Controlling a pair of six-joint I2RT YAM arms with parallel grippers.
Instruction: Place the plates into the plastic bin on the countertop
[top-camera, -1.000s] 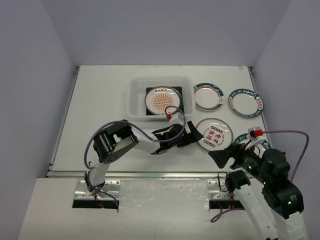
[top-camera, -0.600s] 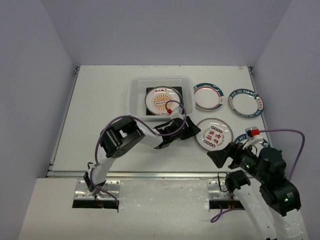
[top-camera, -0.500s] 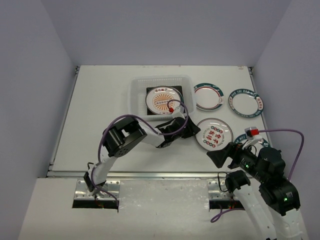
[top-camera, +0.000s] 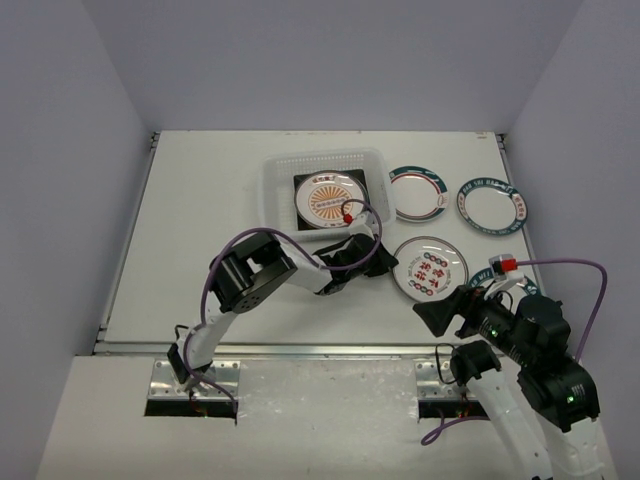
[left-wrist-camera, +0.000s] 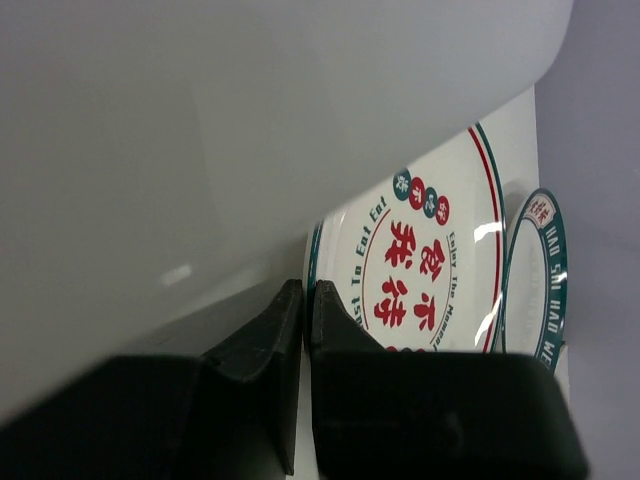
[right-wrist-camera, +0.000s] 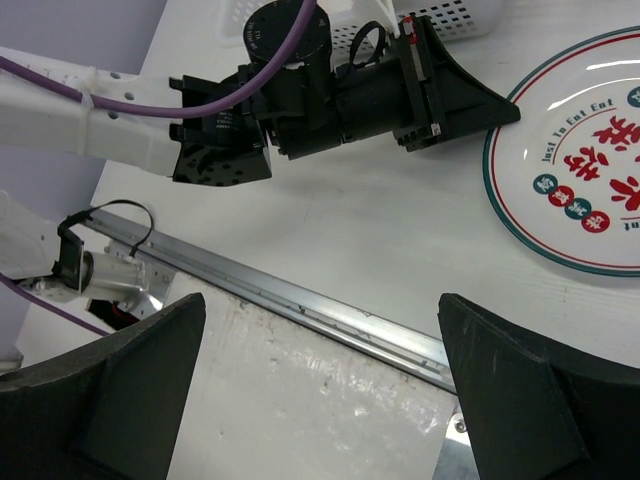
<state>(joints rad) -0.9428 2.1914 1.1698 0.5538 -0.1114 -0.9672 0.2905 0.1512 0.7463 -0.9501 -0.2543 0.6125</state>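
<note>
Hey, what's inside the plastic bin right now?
Inside the plastic bin, a round white plate with an orange sunburst pattern lies on a dark square plate. The round plate covers most of the square one, so its middle and anything beneath are hidden.

The plastic bin (top-camera: 272, 205) is translucent white mesh. Inside it, a white plate (top-camera: 325, 200) shows an orange sunburst over a dark square plate (top-camera: 298, 181). Right of the bin: a red-lettered plate (left-wrist-camera: 420, 280) with green-and-red rim lines, a red-rimmed plate (top-camera: 416, 192), a teal-banded plate (top-camera: 491, 206). My left gripper (left-wrist-camera: 306, 288) is black.
</note>
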